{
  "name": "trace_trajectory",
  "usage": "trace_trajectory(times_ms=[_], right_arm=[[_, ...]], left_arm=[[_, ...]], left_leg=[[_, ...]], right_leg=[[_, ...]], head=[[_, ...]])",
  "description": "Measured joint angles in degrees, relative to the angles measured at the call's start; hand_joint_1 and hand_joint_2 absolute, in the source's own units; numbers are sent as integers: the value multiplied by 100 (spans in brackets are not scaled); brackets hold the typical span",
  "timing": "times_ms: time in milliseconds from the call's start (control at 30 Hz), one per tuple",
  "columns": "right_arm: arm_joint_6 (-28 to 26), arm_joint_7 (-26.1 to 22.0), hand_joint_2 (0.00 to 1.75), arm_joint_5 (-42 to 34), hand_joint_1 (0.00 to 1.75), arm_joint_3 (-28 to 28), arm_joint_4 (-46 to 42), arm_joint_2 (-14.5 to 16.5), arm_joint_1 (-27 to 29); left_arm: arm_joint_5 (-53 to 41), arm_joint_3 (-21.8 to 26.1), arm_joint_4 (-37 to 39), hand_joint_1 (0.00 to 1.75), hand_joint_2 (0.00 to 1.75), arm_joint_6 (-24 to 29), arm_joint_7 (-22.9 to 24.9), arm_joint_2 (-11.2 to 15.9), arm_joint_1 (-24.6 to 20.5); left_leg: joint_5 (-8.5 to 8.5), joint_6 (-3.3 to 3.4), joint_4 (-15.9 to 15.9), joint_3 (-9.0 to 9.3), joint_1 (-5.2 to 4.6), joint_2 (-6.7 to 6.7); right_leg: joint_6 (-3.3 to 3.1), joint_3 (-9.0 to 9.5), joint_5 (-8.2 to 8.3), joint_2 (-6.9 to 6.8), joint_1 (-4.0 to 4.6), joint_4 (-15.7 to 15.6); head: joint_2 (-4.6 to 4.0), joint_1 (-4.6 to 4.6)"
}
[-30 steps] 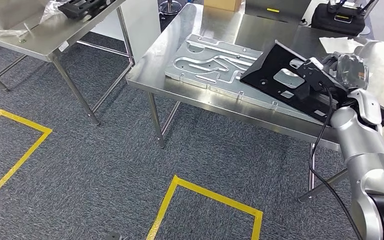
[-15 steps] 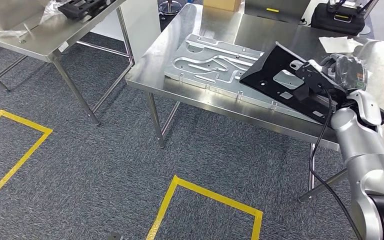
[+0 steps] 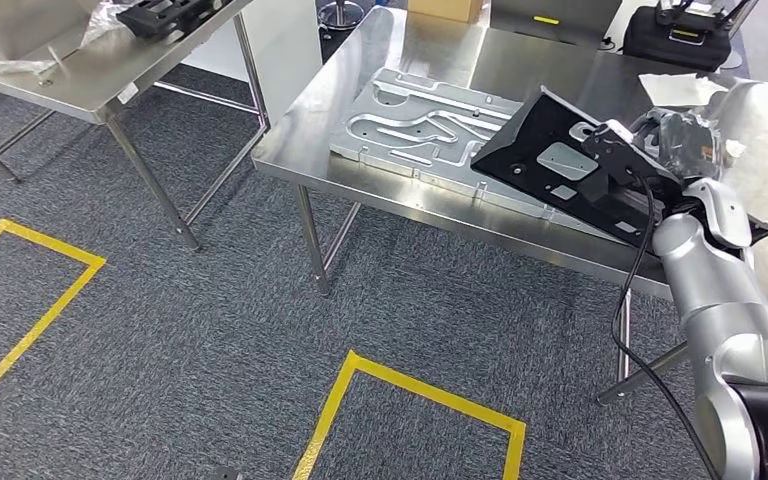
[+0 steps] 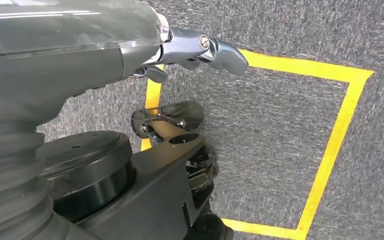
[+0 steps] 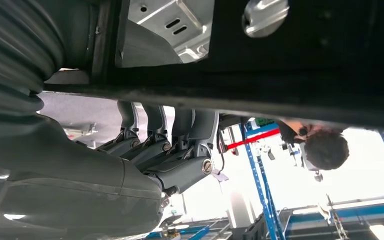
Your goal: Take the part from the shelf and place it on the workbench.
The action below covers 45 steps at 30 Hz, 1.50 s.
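The right hand (image 3: 682,140) grips the black part (image 3: 550,160), fingers (image 5: 180,150) curled round its edge, holding it tilted over the workbench (image 3: 400,200) beside a silver plate (image 3: 420,125). The left hand (image 4: 200,47) hangs above the floor, fingers loose, holding nothing.

Silver-jointed right arm (image 3: 735,320), black cable (image 3: 632,290) alongside, grey ribbed cover (image 5: 15,60), darker fingers (image 5: 180,150).

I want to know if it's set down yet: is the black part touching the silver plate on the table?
Cannot tell. In the head view the black part, held tilted by the right hand, overlaps the silver plate, hiding any contact or gap.
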Motion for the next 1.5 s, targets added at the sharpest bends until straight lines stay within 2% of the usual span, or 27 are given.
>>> trace_trajectory(times_ms=[67, 167, 200, 233, 267, 300, 333, 367, 400, 433, 467, 533, 567, 667, 700, 733, 833, 900, 933, 967, 1000, 1033, 1067, 1133, 1200, 1500], right_arm=[[31, 5, 175, 4, 175, 0, 2, -8, -49], [150, 42, 175, 7, 175, 0, -4, -46, -163], [209, 57, 175, 5, 175, 0, -15, -69, -191], [278, 78, 175, 1, 175, 0, -35, -93, -228], [354, 107, 175, -8, 175, 0, -64, -118, -285], [435, 141, 175, -27, 175, 0, -100, -143, -362], [517, 182, 175, -53, 175, 0, -131, -169, -463], [594, 225, 175, -77, 175, 0, -167, -193, -567], [663, 269, 175, -96, 175, 0, -201, -213, -652], [736, 310, 175, -111, 175, 0, -227, -232, -730], [813, 352, 175, -124, 175, 1, -254, -244, -802], [972, 420, 175, -177, 175, 6, -276, -269, -977], [1031, 440, 175, -205, 175, 11, -279, -280, -1079], [1099, 428, 175, -269, 175, 24, -278, -321, -1258], [1102, 417, 175, -281, 175, 26, -275, -333, -1266], [1103, 411, 175, -287, 175, 27, -272, -343, -1265], [1101, 408, 175, -292, 175, 29, -269, -347, -1261], [1085, 380, 175, -312, 175, 32, -255, -367, -1244], [1066, 349, 175, -334, 175, 34, -249, -379, -1232], [1022, 301, 175, -373, 175, 36, -240, -420, -1201], [983, 263, 175, -412, 175, 37, -240, -462, -1157], [946, 231, 175, -456, 175, 37, -248, -514, -1083], [917, 213, 175, -493, 175, 37, -261, -569, -987], [901, 207, 175, -537, 175, 37, -303, -641, -791], [857, 169, 175, -572, 175, 37, -338, -698, -630], [555, -38, 175, -678, 175, 31, -695, -859, 384]], left_arm=[[-11, 2, 0, 0, 175, -4, -10, -5, -6], [-31, 3, 1, 0, 175, -7, -11, -9, -7], [-34, 3, 1, 0, 175, -7, -10, -9, -1], [-40, 3, 2, 0, 175, -8, -9, -10, 5], [-46, 3, 2, 0, 175, -10, -7, -11, 12], [-51, 3, 2, 0, 175, -15, -5, -11, 17], [-55, 3, 3, 0, 175, -20, -2, -3, 18], [-59, 3, 4, 0, 175, -26, 3, 2, 18], [-63, 3, 5, 0, 175, -32, 10, 6, 18], [-70, 3, 6, 0, 175, -38, 23, 10, 19], [-81, 3, 6, 0, 175, -45, 43, 5, 21], [-99, 3, 6, 0, 175, -62, 87, 6, 9], [-104, 3, 6, 0, 175, -69, 101, 5, -4], [-114, 3, 6, 0, 175, -86, 119, 4, -28], [-117, 3, 6, 0, 175, -90, 123, 4, -27], [-119, 3, 6, 0, 175, -93, 128, 4, -25], [-121, 3, 6, 0, 175, -94, 130, 4, -22], [-125, 2, 6, 0, 175, -94, 132, 2, -15], [-131, 1, 6, 0, 175, -94, 133, -1, -16], [-138, 0, 7, 0, 175, -90, 133, 6, -19], [-144, -1, 7, 0, 175, -85, 133, 9, -27], [-150, -1, 8, 0, 175, -80, 135, 8, -34], [-152, -1, 8, 0, 175, -73, 138, 7, -36], [-153, 0, 8, 0, 175, -59, 143, -6, -32], [-133, 3, 9, 0, 175, -37, 143, -5, -29], [-95, 7, 9, 0, 175, -26, 141, -51, 32]], left_leg=[[76, 32, -159, 90, 40, 25], [97, 28, -209, 120, 74, 53], [83, 6, -191, 119, 94, 59], [59, -30, -160, 115, 122, 63], [21, -79, -104, 105, 158, 67], [-32, -140, -23, 84, 188, 73], [-85, -205, 63, 52, 206, 81], [-136, -263, 145, 20, 204, 85], [-170, -311, 201, -2, 192, 93], [-185, -346, 217, -11, 182, 97], [-196, -370, 222, -11, 178, 101], [-269, -403, 293, -38, 197, 105], [-375, -411, 468, -115, 203, 105], [-832, -390, 1511, -613, 188, 101], [-917, -378, 1777, -749, 180, 100], [-952, -368, 1921, -825, 175, 100], [-955, -359, 1977, -859, 170, 100], [-802, -290, 1872, -847, 129, 94], [-609, -204, 1614, -754, 85, 85], [-391, -58, 1188, -579, 17, 66], [-220, 39, 780, -399, -37, 48], [-101, 55, 429, -239, -81, 31], [-72, 44, 246, -152, -107, 17], [-74, -62, 219, -140, -113, 10], [-78, -27, 221, -142, -118, 8], [-88, 11, 220, -130, -113, 0]], right_leg=[[41, -86, -146, -59, 4, 204], [115, -553, -602, -136, -67, 1155], [153, -651, -640, -147, -104, 1351], [200, -655, -577, -163, -148, 1356], [258, -544, -422, -189, -198, 1141], [329, -374, -269, -226, -251, 800], [373, -232, -171, -247, -279, 533], [349, -139, -129, -249, -292, 349], [293, -118, -152, -242, -288, 290], [199, -141, -181, -218, -269, 333], [106, -155, -190, -204, -263, 340], [6, -165, -202, -191, -249, 352], [-33, -164, -205, -184, -240, 352], [-115, -138, -232, -171, -160, 351], [-132, -129, -241, -169, -132, 351], [-142, -123, -247, -167, -114, 352], [-148, -120, -250, -164, -103, 352], [-169, -96, -263, -142, -57, 351], [-187, -71, -275, -125, -16, 350], [-201, -40, -290, -112, 20, 339], [-203, -17, -301, -107, 40, 330], [-202, 1, -310, -108, 47, 319], [-193, 8, -314, -114, 37, 310], [-179, 11, -316, -121, 22, 303], [-165, 20, -317, -123, 18, 292], [-123, 65, -310, -129, 26, 235]], head=[[-1, 1], [0, 1], [0, 1], [0, 1], [0, 1], [-1, 1], [0, 2], [0, -2], [1, -7], [1, -10], [1, -14], [1, -17], [0, -19], [0, -21], [0, -21], [-1, -21], [-1, -21], [-1, -21], [-1, -21], [0, -19], [0, -16], [0, -15], [0, -12], [0, -13], [1, -14], [-1, -14]])
